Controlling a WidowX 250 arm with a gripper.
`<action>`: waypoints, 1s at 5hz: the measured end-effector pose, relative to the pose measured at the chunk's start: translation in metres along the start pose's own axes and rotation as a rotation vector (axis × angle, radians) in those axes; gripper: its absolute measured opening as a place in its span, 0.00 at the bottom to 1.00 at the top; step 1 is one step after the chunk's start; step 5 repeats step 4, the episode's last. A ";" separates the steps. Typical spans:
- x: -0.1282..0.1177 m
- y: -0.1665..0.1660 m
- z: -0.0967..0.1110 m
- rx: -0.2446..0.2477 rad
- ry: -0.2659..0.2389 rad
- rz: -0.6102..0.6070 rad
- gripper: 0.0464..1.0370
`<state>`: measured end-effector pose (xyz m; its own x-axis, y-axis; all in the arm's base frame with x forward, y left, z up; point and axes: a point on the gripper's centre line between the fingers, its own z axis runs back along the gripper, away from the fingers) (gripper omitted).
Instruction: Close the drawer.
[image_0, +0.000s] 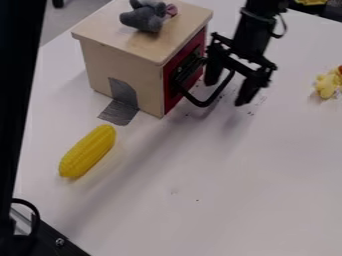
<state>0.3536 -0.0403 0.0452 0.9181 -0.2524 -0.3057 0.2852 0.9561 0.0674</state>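
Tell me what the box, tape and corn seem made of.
Box: probably wood, smooth satin finish; pale tan side and top.
Tape: perhaps cloth-backed plastic, dullish; grey, streaky surface.
Corn: plastic or rubber, slight sheen; even yellow, regular kernel bumps.

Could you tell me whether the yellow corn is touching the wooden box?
Apart: the camera view shows white tabletop between the corn and the box.

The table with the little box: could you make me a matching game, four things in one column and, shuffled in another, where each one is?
Things:
1. Corn
2. Grey toy
3. Tape
4. Hand

Places:
A. On top of the box
B. By the red side of the box
C. Lying on the table, apart from the box
D. Running from the box's wooden side onto the table

Pairs: 1-C, 2-A, 3-D, 4-B
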 end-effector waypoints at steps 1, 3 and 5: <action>0.008 -0.028 0.018 0.010 -0.078 0.000 0.96; -0.011 -0.038 0.054 0.039 -0.280 0.296 0.96; -0.032 -0.040 0.074 -0.016 -0.381 0.365 0.96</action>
